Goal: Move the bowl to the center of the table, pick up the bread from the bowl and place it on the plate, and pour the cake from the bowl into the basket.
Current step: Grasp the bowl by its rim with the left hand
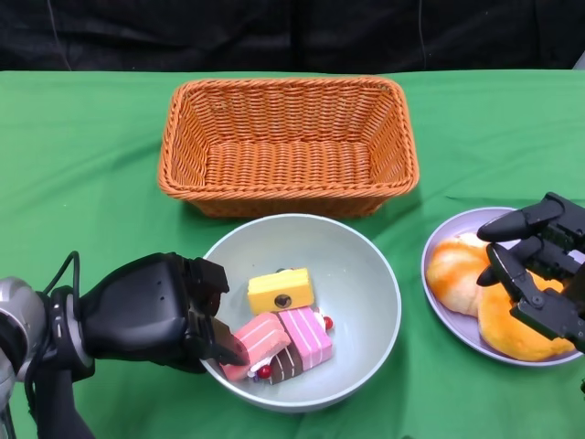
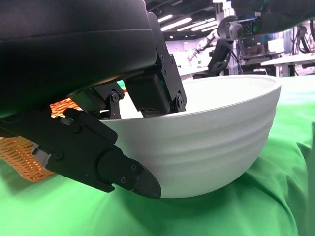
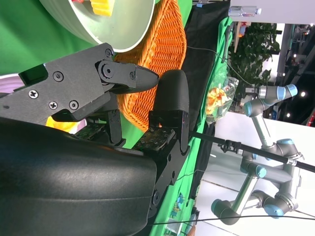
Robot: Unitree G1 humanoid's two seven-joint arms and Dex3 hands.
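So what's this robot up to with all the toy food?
The robot's left hand grips the rim of a pale bowl that sits in front of a wicker basket. The bowl holds toy cake pieces. The basket has nothing in it. The bread already lies on the plate to the right, and the right hand hovers over it, fingers apart, holding nothing. Tipping the cake into the basket looks like the next step.

orange woven basket (image 1: 288, 146); pale green bowl (image 1: 366, 283); lilac plate (image 1: 448, 240); yellow, pink cake (image 1: 281, 331); green cloth (image 1: 82, 165).
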